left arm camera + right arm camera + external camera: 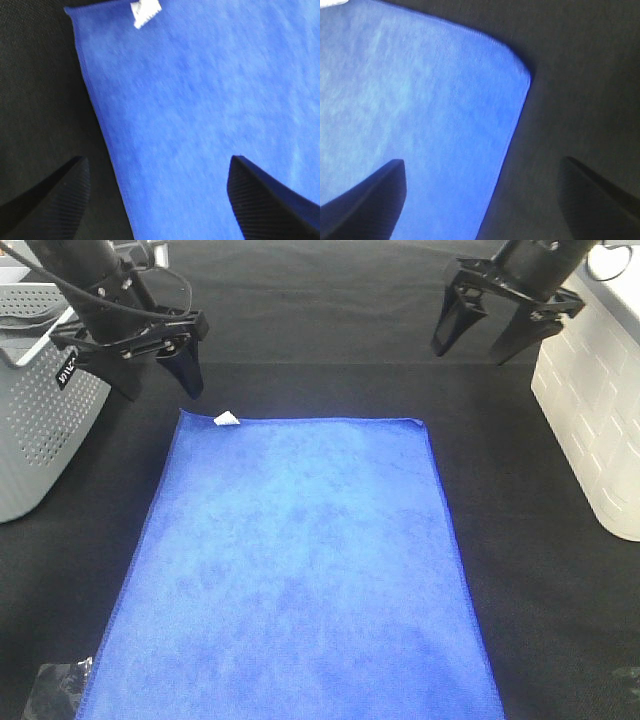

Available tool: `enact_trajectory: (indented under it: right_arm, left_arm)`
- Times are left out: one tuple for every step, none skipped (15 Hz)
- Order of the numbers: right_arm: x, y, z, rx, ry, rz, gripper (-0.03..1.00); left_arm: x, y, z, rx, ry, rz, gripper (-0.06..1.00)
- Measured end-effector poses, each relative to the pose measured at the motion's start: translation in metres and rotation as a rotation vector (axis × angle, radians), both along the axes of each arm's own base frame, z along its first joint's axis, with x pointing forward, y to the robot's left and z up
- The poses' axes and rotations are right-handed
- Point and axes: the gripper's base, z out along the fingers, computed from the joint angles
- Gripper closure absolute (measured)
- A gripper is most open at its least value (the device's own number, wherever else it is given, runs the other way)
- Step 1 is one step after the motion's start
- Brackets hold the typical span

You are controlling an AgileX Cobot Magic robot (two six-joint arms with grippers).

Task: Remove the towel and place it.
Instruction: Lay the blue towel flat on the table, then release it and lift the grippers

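Note:
The royal-blue towel point(300, 570) lies flat on the black table, its white tag point(227, 419) at the far left corner. My left gripper point(160, 388) hangs open above the table just beyond that corner, holding nothing. My right gripper point(478, 346) hangs open above the table beyond the far right corner, holding nothing. The left wrist view shows the towel point(210, 120) and tag point(145, 12) below the spread fingers point(260, 200). The right wrist view shows the towel's rounded corner point(515, 70) between the spread fingers point(370, 200).
A grey perforated basket point(40, 430) stands at the left edge. A white brick-patterned box point(595, 430) stands at the right edge. A crumpled clear plastic piece point(60, 685) lies by the towel's near left corner. Black cloth covers the table point(330, 330).

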Motion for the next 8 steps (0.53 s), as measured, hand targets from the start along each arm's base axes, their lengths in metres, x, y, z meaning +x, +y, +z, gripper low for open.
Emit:
enact_trajectory:
  right_arm:
    - [0.008, 0.001, -0.007, 0.002, -0.003, 0.0, 0.15]
    - [0.015, 0.002, -0.017, 0.002, 0.007, 0.0, 0.15]
    - [0.023, 0.002, -0.033, 0.0, 0.027, 0.001, 0.15]
    - [0.027, 0.003, -0.043, -0.001, 0.04, 0.002, 0.15]
    - [0.03, 0.003, -0.053, -0.003, 0.056, 0.004, 0.15]
    - [0.031, 0.003, -0.062, -0.007, 0.07, 0.013, 0.15]
    - [0.032, 0.003, -0.07, -0.01, 0.082, 0.023, 0.15]
    - [0.033, 0.003, -0.077, -0.012, 0.095, 0.026, 0.15]
  left_arm:
    - [0.008, 0.008, -0.01, -0.006, 0.013, 0.022, 0.22]
    - [0.014, 0.016, -0.018, -0.005, 0.023, 0.04, 0.22]
    - [0.022, 0.027, -0.03, -0.007, 0.037, 0.069, 0.22]
    - [0.028, 0.035, -0.035, -0.005, 0.037, 0.08, 0.22]
    - [0.033, 0.039, -0.041, -0.015, 0.038, 0.081, 0.22]
    - [0.037, 0.04, -0.047, -0.02, 0.035, 0.066, 0.22]
    - [0.042, 0.04, -0.052, -0.02, 0.028, 0.052, 0.22]
    - [0.046, 0.039, -0.056, -0.024, 0.021, 0.042, 0.22]
